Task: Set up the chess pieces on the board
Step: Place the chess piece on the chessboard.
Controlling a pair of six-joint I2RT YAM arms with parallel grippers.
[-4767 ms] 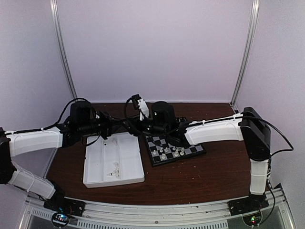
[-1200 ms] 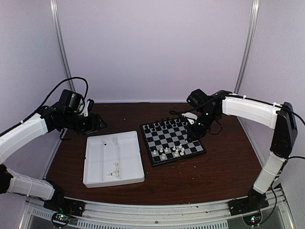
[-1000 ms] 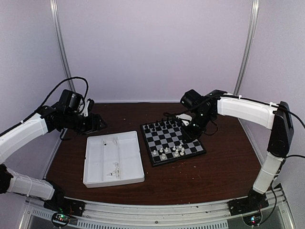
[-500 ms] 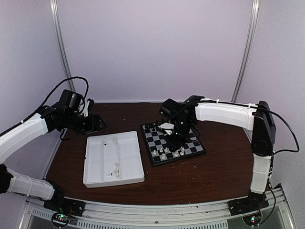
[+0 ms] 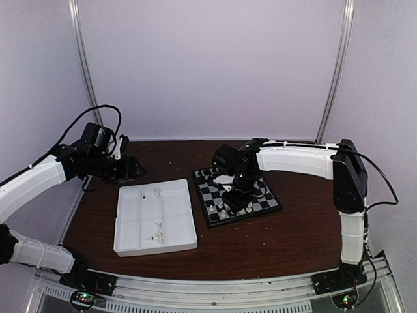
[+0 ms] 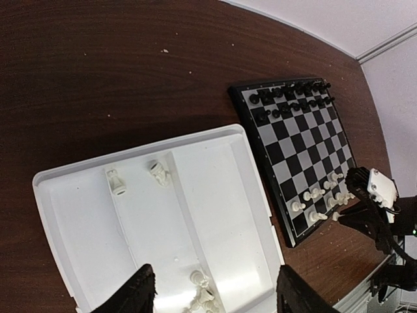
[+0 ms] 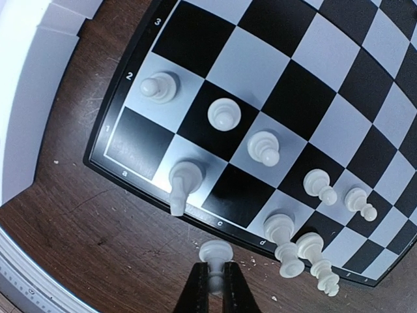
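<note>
Within the last second the right arm has swung from the right side of the board across to its near edge, left of centre. The right fingers are clamped on one white piece, which hangs over the bench just outside the board's near rim, below the front row. The left arm has not moved in that time: the left fingers hover apart and empty beyond the far end of the tray. A few seconds back both arms were huddled together at the far edge between tray and board; now they stand well apart.

My reading is that this piece is about to be set on a free square. The front row still has gaps, so a good share of the job remains.

Counted:
- One board, one tray.
- Eight standing white pieces on the board — five side by side in the second row, starting at the left edge, and three in the front row.
- One more white piece in the right fingers.
- In the tray, two lying apart near the far end, plus a small heap at the near end that I cannot count.
- Black pieces in two rows along the far side — too small to count.
</note>
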